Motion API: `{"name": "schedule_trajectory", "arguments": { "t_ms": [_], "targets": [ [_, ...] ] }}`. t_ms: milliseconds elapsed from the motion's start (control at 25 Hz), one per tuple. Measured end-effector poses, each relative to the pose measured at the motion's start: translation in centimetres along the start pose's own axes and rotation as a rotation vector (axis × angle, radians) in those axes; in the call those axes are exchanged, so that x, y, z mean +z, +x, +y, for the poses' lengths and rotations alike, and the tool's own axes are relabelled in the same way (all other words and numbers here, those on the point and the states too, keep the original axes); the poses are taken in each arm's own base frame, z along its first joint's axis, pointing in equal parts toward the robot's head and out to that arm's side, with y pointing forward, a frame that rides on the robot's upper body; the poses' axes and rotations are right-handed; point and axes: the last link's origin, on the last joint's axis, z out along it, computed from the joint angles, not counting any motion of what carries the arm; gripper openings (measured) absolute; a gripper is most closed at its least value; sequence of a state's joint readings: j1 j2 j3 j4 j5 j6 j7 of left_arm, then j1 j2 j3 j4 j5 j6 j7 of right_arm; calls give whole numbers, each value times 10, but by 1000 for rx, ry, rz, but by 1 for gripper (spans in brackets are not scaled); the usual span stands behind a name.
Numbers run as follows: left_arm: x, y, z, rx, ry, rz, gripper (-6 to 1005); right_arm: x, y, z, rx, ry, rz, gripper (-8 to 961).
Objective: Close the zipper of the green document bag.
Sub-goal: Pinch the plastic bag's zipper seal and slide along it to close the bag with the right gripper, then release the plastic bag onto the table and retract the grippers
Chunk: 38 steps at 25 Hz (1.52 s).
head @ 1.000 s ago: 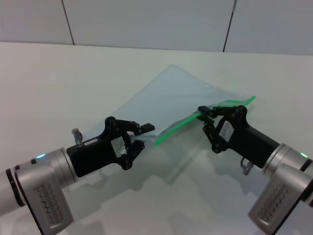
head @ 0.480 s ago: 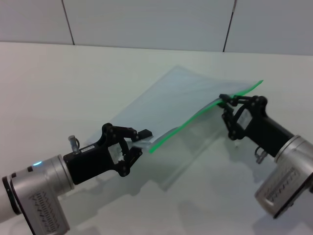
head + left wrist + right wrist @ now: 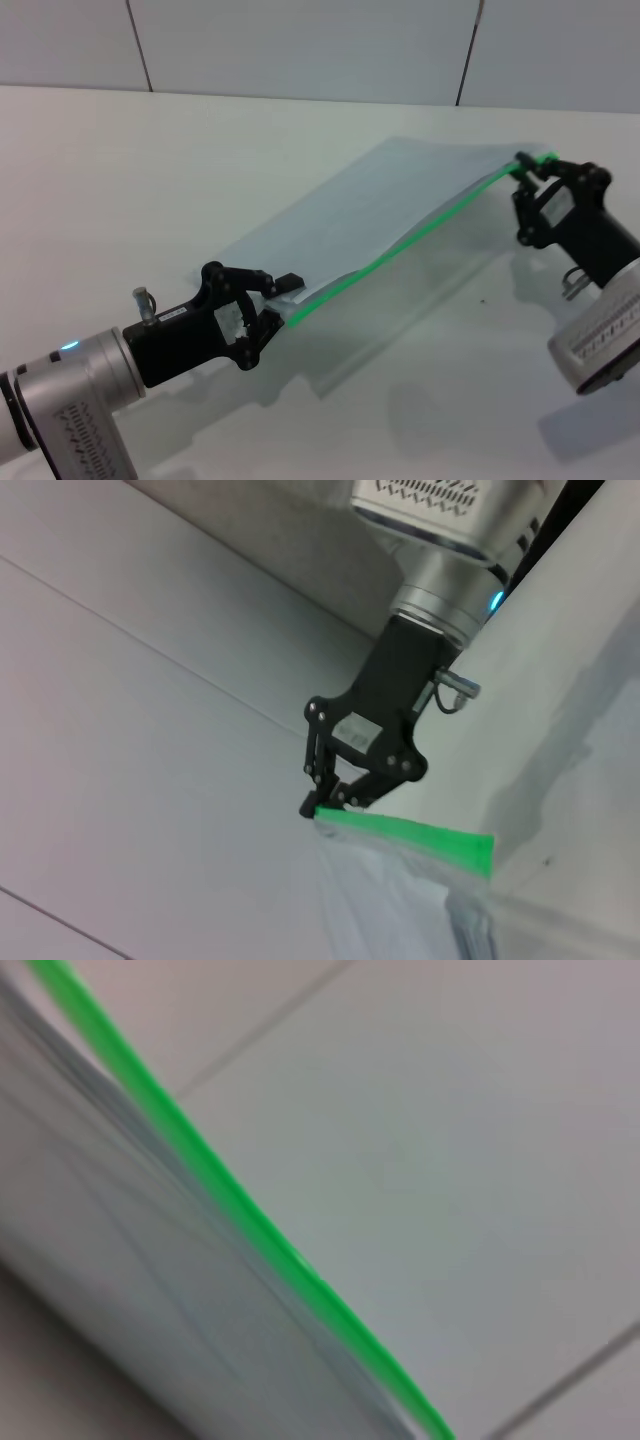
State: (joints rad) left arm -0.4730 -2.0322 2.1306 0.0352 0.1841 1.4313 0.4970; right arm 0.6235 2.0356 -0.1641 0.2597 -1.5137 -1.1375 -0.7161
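Observation:
The green document bag [image 3: 375, 215] is a pale translucent pouch lifted off the white table and stretched between my two grippers. Its zipper [image 3: 420, 235] runs as a thin, straight, bright green line along the edge nearer me. My left gripper [image 3: 272, 303] is shut on the bag's near corner at the zipper's lower end. My right gripper [image 3: 524, 176] is shut on the zipper at its far end, by the bag's right corner. In the left wrist view the right gripper [image 3: 328, 802] pinches the green strip [image 3: 410, 836]. The right wrist view shows the zipper [image 3: 230, 1200] and the bag [image 3: 120, 1280].
A white table [image 3: 120, 170] lies under the bag, with a tiled wall [image 3: 300, 40] behind it. The bag casts a shadow [image 3: 400, 320] on the table toward me.
My right gripper slid along the zipper from its middle to the far right end, and the green strip went from wavy to straight. My left gripper shifted slightly toward me with the corner.

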Motion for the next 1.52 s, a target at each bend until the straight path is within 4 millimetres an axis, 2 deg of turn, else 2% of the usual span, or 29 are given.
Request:
{"name": "schedule_trajectory", "arguments": {
  "t_ms": [240,600,800,960,1080,1160,1280,1320,1360,1400,1520],
  "targets": [
    [0,0,0,-1,0,-1,56,-5,12,-10,6,82,71,126],
    [0,-1,-1,10,10,-5,56,-12,16,-24,39,211,108,130],
    [0,-6,-15,5,95,-38,56,-23,22,-39,110,371,158,132],
    [-5,-7,-30,-26,222,-52,56,-42,19,-47,194,518,132,134],
    [-14,-7,-41,-97,333,-48,56,-59,14,-50,280,594,55,208],
    [-23,-8,-51,-188,424,-35,277,-71,9,-51,345,623,-15,258],
    [-33,-8,-61,-285,521,-8,365,-88,2,-52,431,641,-139,332],
    [-33,-8,-61,-285,521,-8,394,-94,-1,-52,456,644,-178,380],
    [-41,-7,-68,-354,589,22,423,-102,-7,-53,490,649,-249,429],
    [-48,-6,-73,-411,638,54,452,-102,-7,-53,490,649,-249,477],
    [-55,-5,-78,-498,693,104,465,-109,-13,-53,525,645,-317,621]
  ]
}}
